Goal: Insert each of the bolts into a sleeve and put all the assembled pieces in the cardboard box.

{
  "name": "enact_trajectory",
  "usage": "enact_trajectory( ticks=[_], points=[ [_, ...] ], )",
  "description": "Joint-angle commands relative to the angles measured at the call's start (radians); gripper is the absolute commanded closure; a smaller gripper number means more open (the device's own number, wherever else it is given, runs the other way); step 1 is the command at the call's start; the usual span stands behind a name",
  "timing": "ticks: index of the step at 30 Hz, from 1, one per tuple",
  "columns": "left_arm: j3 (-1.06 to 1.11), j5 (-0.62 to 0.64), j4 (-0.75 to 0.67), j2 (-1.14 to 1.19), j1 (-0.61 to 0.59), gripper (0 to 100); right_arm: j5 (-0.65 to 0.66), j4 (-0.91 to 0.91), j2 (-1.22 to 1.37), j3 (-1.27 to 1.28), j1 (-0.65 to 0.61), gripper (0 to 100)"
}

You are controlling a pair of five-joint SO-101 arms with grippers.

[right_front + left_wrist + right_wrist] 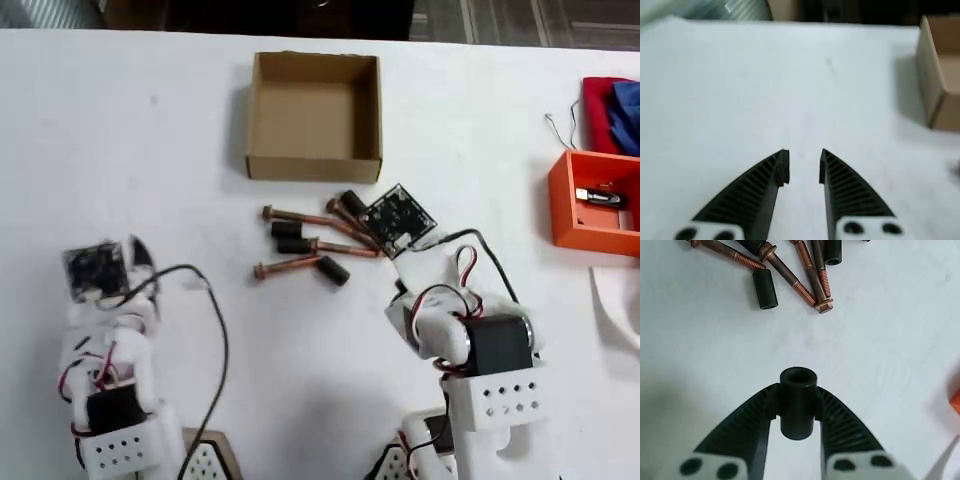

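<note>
My right gripper [797, 407] is shut on a black sleeve [798, 385], held upright just above the white table. Beyond it lie several copper bolts [790, 277] and loose black sleeves [765, 288]. From above, these bolts [300, 217] and sleeves [333, 271] form a cluster below the cardboard box [315, 160], and the right arm [470, 340] reaches to the cluster's right side. My left gripper [803, 167] stands open over bare table with nothing between its fingers. The cardboard box [940, 75] is off to one side of it. The left arm [105, 330] stays at the table's lower left.
An orange tray [590, 215] holding a small black item sits at the right edge, with red and blue cloth [610, 110] behind it. Cables trail from both arms. Open table lies between the left arm and the bolts.
</note>
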Motion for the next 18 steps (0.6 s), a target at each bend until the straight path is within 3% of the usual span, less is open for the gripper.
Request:
enact_trajectory(
  ticks=[1,10,14,18],
  points=[
    [0.021,-0.037,-0.155,-0.017,-0.025,88,0.006,0.004,-0.018,-0.003,0.015,97.5],
    [-0.185,-0.011,-0.183,0.084,0.037,87,0.009,0.004,-0.018,-0.003,0.015,97.5],
    [-0.406,-0.084,-0.091,0.420,0.115,87,0.009,0.004,-0.018,-0.003,0.015,97.5],
    [-0.690,-0.249,0.121,0.890,0.256,87,0.008,0.004,-0.024,-0.003,0.015,97.5]
  ],
)
